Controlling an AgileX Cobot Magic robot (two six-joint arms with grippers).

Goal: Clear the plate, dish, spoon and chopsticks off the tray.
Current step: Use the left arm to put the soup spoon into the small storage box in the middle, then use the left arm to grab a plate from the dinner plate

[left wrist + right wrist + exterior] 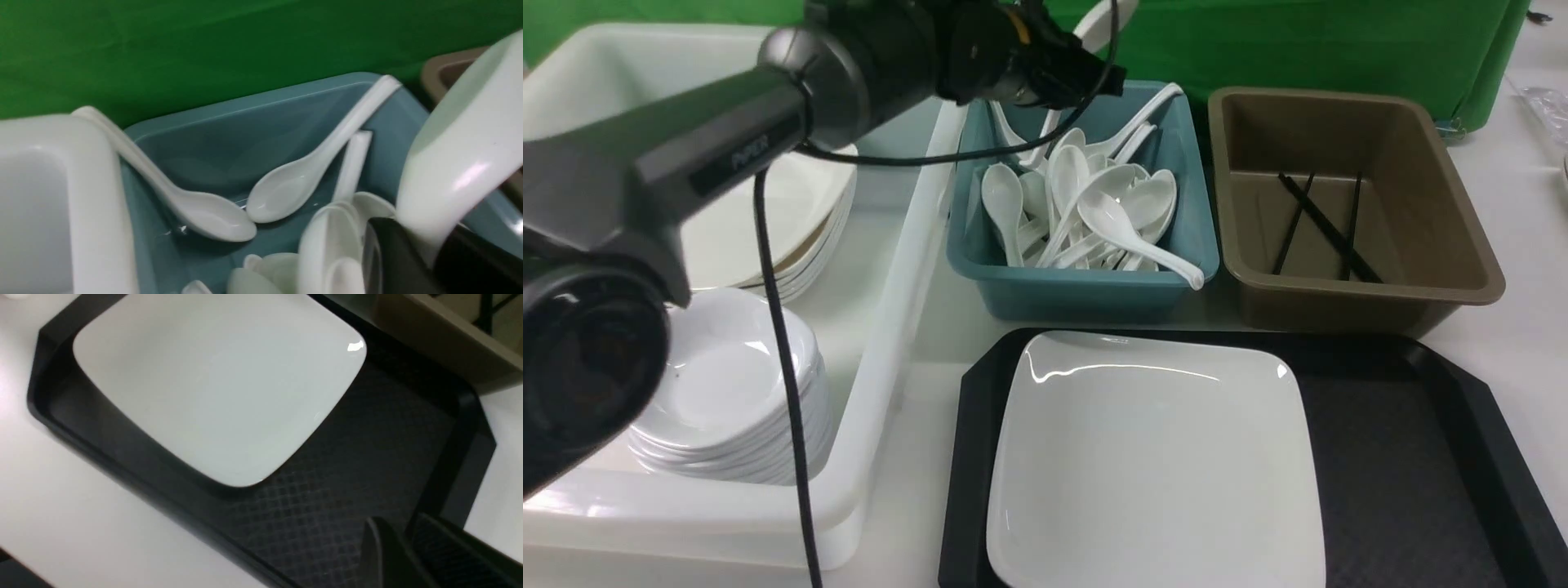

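The large white plate (1160, 457) lies on the left half of the black tray (1405, 457); both show in the right wrist view, the plate (216, 388) and the tray (347, 490). My left gripper (1086, 69) is shut on a white spoon (1104, 23) held above the back of the teal bin (1086, 294). In the left wrist view the spoon (461, 155) stands between the fingers (392, 253). My right gripper (394, 524) is partly open and empty, low over the tray's bare right half. Black chopsticks (1327, 229) lie in the brown bin (1356, 286). No other dish is on the tray.
The teal bin holds several white spoons (1094, 212). A white tub (882, 327) at the left holds a stack of small dishes (727, 392) and a stack of large plates (792, 220). A green backdrop stands behind the bins.
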